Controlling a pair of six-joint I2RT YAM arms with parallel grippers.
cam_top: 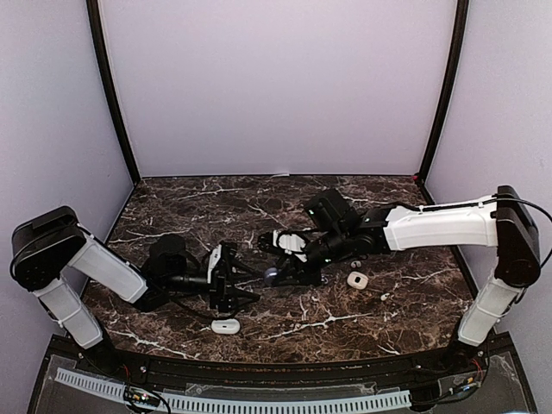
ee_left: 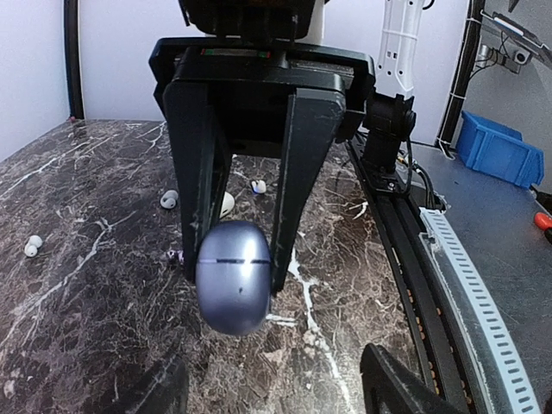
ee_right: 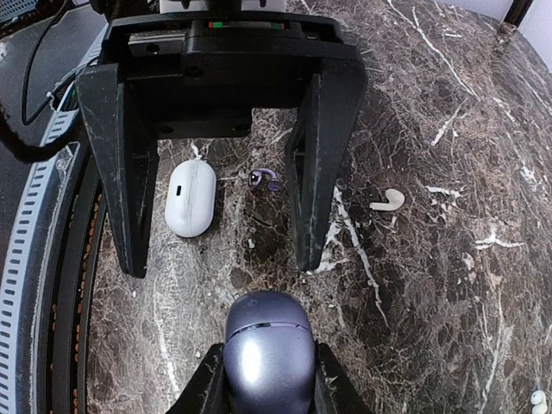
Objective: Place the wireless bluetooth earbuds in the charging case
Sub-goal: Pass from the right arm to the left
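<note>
The lavender charging case [ee_right: 267,336], lid closed, sits between my right gripper's [ee_right: 266,358] fingers, which are shut on its sides. From the left wrist the same case [ee_left: 233,297] hangs at the tips of the right gripper [ee_left: 235,276], low over the marble. My left gripper [ee_left: 274,358] faces it, open, with its fingers apart on both sides and nothing between them. From above, the case [cam_top: 272,276] lies between the two arms. A lavender earbud [ee_right: 265,178] and a white earbud [ee_right: 388,200] lie on the table, with more white earbuds [ee_left: 170,200] further off.
A closed white case [ee_right: 191,198] lies near the front edge, also seen from above as the white case [cam_top: 226,326]. A round white case [cam_top: 357,279] and a small bud [cam_top: 385,297] lie to the right. The table rail [ee_left: 448,259] runs along the near edge.
</note>
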